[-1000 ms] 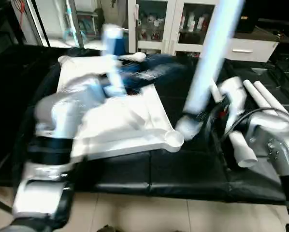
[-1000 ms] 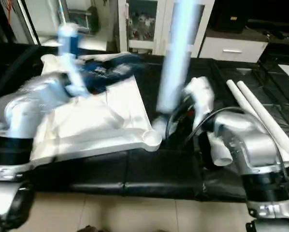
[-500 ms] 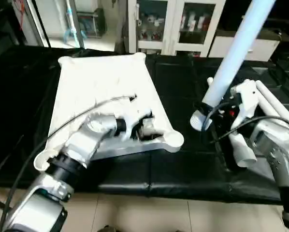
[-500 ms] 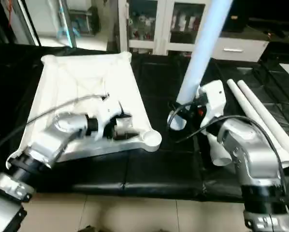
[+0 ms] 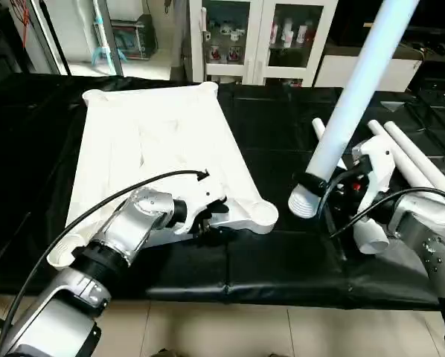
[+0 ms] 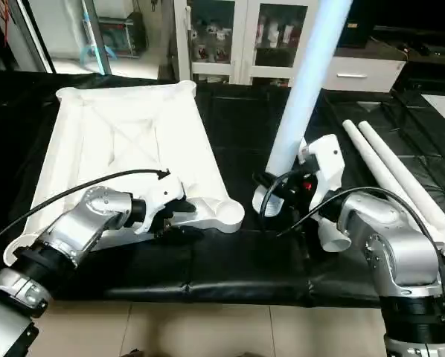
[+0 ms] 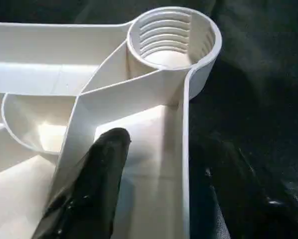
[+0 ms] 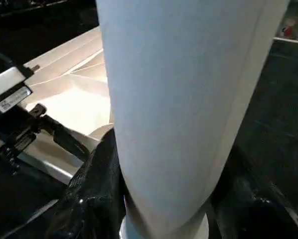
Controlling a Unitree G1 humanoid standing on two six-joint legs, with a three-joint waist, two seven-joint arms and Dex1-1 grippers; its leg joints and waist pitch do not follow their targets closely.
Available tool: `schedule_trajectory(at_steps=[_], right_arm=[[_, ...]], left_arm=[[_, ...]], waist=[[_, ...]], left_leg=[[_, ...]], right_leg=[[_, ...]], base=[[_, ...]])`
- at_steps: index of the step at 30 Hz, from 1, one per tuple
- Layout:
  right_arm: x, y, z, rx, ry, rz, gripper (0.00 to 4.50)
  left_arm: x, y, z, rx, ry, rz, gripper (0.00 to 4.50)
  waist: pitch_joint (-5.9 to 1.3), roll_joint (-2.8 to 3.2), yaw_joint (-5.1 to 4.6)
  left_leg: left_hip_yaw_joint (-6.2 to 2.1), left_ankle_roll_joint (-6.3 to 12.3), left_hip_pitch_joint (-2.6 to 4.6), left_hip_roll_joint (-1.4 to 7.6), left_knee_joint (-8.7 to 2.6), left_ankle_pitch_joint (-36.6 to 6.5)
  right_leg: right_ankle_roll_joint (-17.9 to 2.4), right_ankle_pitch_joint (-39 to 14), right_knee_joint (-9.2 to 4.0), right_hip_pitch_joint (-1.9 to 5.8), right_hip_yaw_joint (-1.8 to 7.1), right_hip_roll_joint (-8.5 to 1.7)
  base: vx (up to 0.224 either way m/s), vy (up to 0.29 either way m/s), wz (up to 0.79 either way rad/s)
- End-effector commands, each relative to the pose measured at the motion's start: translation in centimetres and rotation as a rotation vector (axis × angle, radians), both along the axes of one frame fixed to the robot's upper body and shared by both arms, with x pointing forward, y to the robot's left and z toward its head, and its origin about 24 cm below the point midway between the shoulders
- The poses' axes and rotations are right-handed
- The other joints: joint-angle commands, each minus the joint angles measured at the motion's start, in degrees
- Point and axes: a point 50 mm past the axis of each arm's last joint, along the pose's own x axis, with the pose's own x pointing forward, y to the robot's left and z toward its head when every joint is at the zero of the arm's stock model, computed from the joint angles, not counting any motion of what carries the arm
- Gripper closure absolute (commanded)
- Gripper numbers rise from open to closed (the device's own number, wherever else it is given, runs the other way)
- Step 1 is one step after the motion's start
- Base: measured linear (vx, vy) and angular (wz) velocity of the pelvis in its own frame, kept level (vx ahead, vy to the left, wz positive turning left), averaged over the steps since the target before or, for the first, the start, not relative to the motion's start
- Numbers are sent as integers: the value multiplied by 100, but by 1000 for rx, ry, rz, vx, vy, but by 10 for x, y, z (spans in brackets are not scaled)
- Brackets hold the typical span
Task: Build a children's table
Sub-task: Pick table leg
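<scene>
The table top lies upside down on the black-draped work table, ribbed side up, with its long axis running away from me and its near right corner socket open upward. This socket is the place that matters now. My left gripper sits at the near edge of the top, just beside this socket: one finger is inside the rim, on the ribbed side, and the other is outside over the black cloth, so the jaws stand apart across the edge wall; I judge they steady the top, but I cannot tell if they really press it. My right gripper is clamped around a leg near its flared lower end, and the leg stands almost upright, leaning a little to the right at its upper part. The flared end hangs just to the right of the socket, near but apart from it. So the coming move, in my judgement, is to bring the leg leftward over the socket, make it upright, and lower it in. Two other legs lie together further right, and a third lies apart from them, beneath my right gripper.
</scene>
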Motion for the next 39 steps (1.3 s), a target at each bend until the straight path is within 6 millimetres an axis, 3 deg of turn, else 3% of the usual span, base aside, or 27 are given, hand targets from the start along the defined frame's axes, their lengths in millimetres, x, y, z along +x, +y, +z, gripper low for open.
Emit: schedule_trajectory(at_steps=[1,13,19,26,27,28,29,30,32,35,36,39], right_arm=[[0,2,10,0,-31,23,264],[2,0,11,-7,-28,39,264],[3,1,12,-7,-30,46,264],[6,4,8,64,17,55,264],[8,5,6,89,37,56,264],[9,6,1,116,81,74,264],[9,8,-3,128,105,101,264],[9,8,-4,133,113,111,264],[10,11,-4,172,134,150,264],[13,12,0,247,150,185,264],[13,14,1,247,150,202,264],[8,19,0,223,176,284,264]], left_arm=[[2,8,-5,36,27,44,204],[-8,18,-7,79,124,25,305],[-10,19,-8,84,124,32,356],[-17,18,-12,109,109,-14,401],[-20,17,-12,106,108,-28,414],[-24,14,-12,91,106,-58,424],[-29,9,-11,68,100,-102,430],[-31,8,-10,59,98,-118,436],[-38,3,-10,42,111,-158,443],[-46,-7,-12,35,123,-183,450],[-47,-9,-12,33,117,-180,450],[-48,-13,-13,33,100,-164,450]], waist=[[-395,-38,-1],[-392,-24,-45],[-390,-47,-82],[-386,-29,-97],[-388,40,-93],[-392,32,-125],[-384,91,-123],[-387,59,-132],[-405,70,-115],[-405,3,-95],[-391,16,-82],[-372,-41,-50]], left_leg=[[-117,149,57,340,-459,-890],[-121,177,49,348,-465,-841],[-124,180,39,343,-468,-863],[-126,213,37,346,-471,-861],[-135,198,49,346,-469,-899],[-131,178,51,348,-470,-1013],[-140,163,43,341,-472,-1033],[-131,158,45,348,-475,-1098],[-125,169,56,352,-469,-1020],[-113,245,47,364,-467,-842],[-108,246,50,361,-471,-842],[-95,246,60,360,-472,-902]], right_leg=[[-1135,-1518,-453,311,293,-441],[-1203,-1436,-443,305,293,-442],[-1166,-1514,-452,306,292,-437],[-1199,-1479,-452,302,291,-436],[-1223,-1490,-450,302,294,-447],[-1255,-1522,-469,300,288,-431],[-1262,-1526,-464,300,288,-432],[-1270,-1532,-482,302,287,-428],[-1287,-1456,-454,301,293,-426],[-1334,-1348,-424,304,296,-428],[-1303,-1453,-441,291,289,-421],[-1161,-1799,-479,278,298,-436]], base=[[0,0,0],[0,0,0],[0,0,0],[0,0,0],[0,0,0],[0,0,0],[0,0,0],[0,0,0],[0,0,0],[0,0,0],[0,0,0],[0,0,0]])
